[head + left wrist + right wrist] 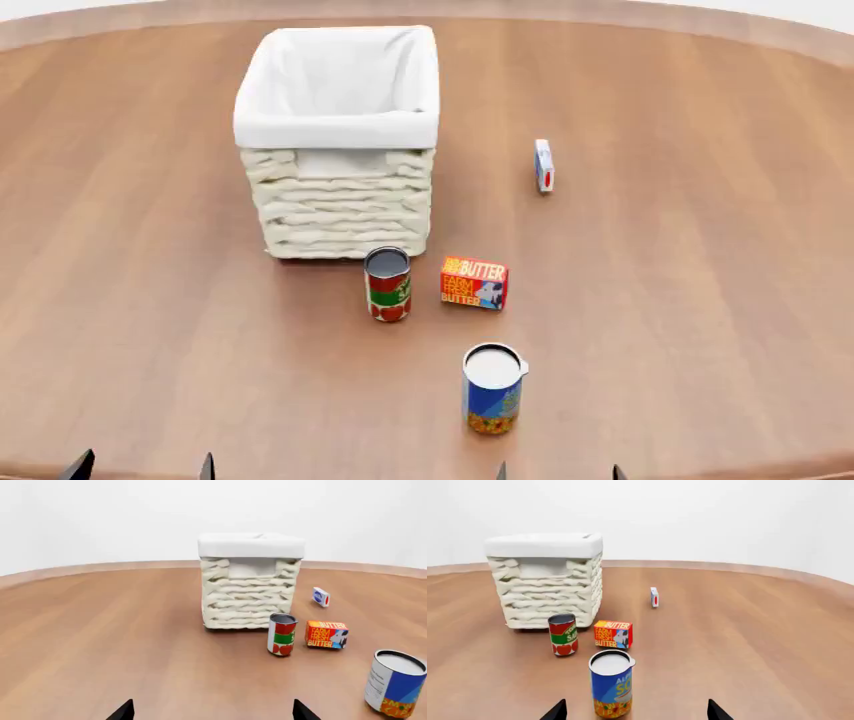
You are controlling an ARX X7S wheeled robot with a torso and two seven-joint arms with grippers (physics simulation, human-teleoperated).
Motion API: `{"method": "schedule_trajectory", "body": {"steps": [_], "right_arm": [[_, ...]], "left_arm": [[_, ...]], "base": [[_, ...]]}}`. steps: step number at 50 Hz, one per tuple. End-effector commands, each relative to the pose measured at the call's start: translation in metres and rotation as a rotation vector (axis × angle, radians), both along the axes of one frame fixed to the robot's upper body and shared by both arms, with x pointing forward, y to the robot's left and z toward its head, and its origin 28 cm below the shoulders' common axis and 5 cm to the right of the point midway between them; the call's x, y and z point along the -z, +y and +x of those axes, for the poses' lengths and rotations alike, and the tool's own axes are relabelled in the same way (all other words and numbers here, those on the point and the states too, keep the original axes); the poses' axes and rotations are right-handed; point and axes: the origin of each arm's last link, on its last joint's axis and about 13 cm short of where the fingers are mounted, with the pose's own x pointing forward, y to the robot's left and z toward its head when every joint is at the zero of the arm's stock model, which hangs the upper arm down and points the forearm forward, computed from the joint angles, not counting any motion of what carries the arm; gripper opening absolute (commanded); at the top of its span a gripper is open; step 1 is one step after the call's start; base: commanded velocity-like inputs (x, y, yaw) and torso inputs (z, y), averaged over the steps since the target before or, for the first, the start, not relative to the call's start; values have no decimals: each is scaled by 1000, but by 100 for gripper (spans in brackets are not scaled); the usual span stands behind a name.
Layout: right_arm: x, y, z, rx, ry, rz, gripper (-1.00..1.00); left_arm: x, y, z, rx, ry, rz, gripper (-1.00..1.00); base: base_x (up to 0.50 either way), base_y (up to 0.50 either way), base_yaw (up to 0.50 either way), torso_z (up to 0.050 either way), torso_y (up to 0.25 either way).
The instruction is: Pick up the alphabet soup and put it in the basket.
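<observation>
Between the spread fingers of the right gripper (635,711), near edge: the alphabet soup (611,683), not yet held.
Left gripper (212,711) is spread too, empty; a careless lift toward the far basket (336,130) may knock the tomato can (387,284) or butter box (474,283).

Both claws' fingertips (83,466) edge-cropped

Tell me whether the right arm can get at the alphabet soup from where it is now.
Probably yes: the alphabet soup stands upright straight ahead of the open right gripper, with bare table between them and the butter box behind it.
</observation>
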Motion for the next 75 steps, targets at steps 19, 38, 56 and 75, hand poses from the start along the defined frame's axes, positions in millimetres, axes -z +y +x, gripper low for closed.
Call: {"method": "schedule_trajectory", "body": {"steps": [19, 38, 56, 75], "right_arm": [[-69, 3, -18, -16, -214, 8, 100], [-96, 6, -34, -64, -300, 51, 100], [-93, 6, -33, -70, -288, 48, 100], [-94, 7, -34, -74, -283, 53, 100]], "left_arm": [[-65, 1, -36, -32, -202, 21, 100], [-98, -2, -65, -27, -326, -8, 100], [-97, -2, -64, -36, -317, -4, 100], [-97, -2, -64, -38, -308, 3, 100]], "base": [[0, 0, 0, 0, 0], [76, 0, 0, 0, 0], [500, 0, 0, 0, 0], [500, 0, 0, 0, 0]]}}
